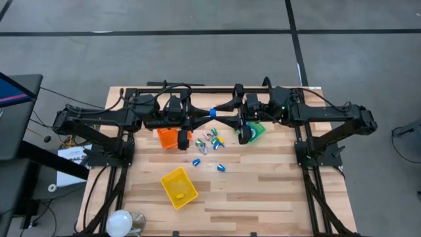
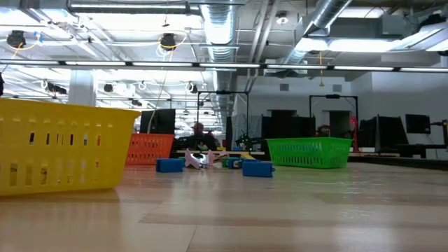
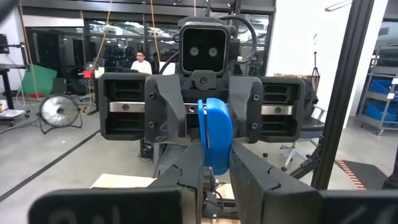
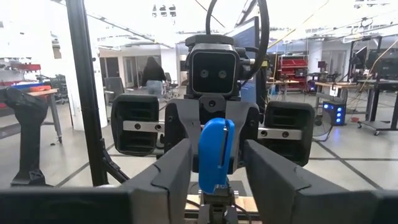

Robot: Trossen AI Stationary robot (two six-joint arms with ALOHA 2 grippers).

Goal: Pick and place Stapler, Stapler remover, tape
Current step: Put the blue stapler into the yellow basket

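Mid-air handover above the back of the table point(image 1: 263, 197): left gripper point(image 1: 202, 116) and right gripper point(image 1: 227, 116) face each other.
Blue stapler point(image 1: 213, 112) sits between them, clamped by left fingers point(image 3: 186, 174); right fingers point(image 4: 177, 165) stand apart beside it. Long axis upright, edge-on. Probably rigid, light, smooth plastic; grip flat sides mid-body.

Both arms stretch level toward each other above the table's far half, wrists facing. The left gripper point(image 1: 205, 114) is clamped tight. The right gripper point(image 1: 220, 113) stands parted.
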